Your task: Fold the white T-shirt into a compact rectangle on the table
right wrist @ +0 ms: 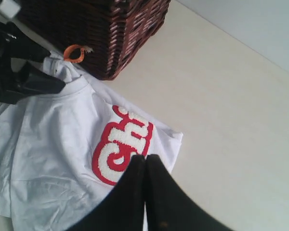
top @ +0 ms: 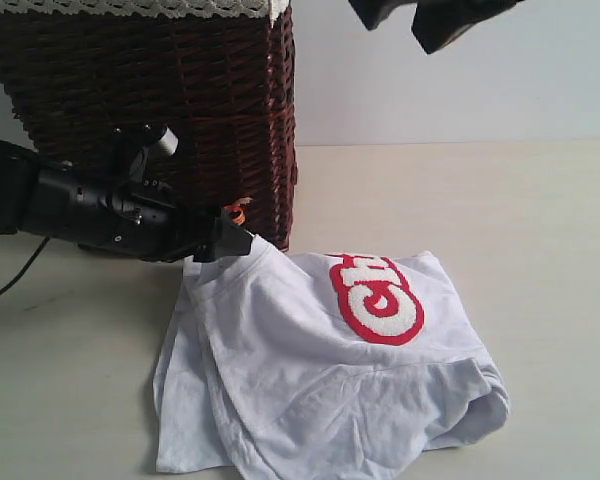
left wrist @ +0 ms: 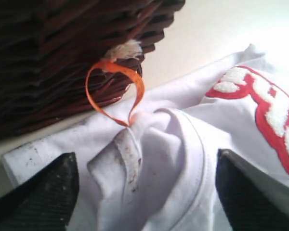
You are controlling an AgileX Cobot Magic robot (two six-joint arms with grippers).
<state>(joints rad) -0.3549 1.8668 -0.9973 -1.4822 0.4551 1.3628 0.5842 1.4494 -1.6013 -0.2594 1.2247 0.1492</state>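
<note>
The white T-shirt (top: 320, 380) lies crumpled on the table (top: 550, 250), its red-outlined lettering (top: 378, 297) facing up. Its collar sits beside the basket, with the orange tag (left wrist: 116, 91) looped up against the wicker. My left gripper (left wrist: 144, 161) is open, its two black fingers wide apart on either side of the bunched collar (left wrist: 183, 144); in the exterior view it (top: 220, 240) is at the shirt's upper left corner. My right gripper (right wrist: 145, 158) is shut on nothing, high above the lettering (right wrist: 120, 147), and its arm (top: 440, 25) shows at the top edge.
A dark wicker basket (top: 150, 100) with a white lace-trimmed liner stands at the back left, right beside the collar and the left arm. Bare tabletop (right wrist: 231, 120) stretches to the right of the shirt.
</note>
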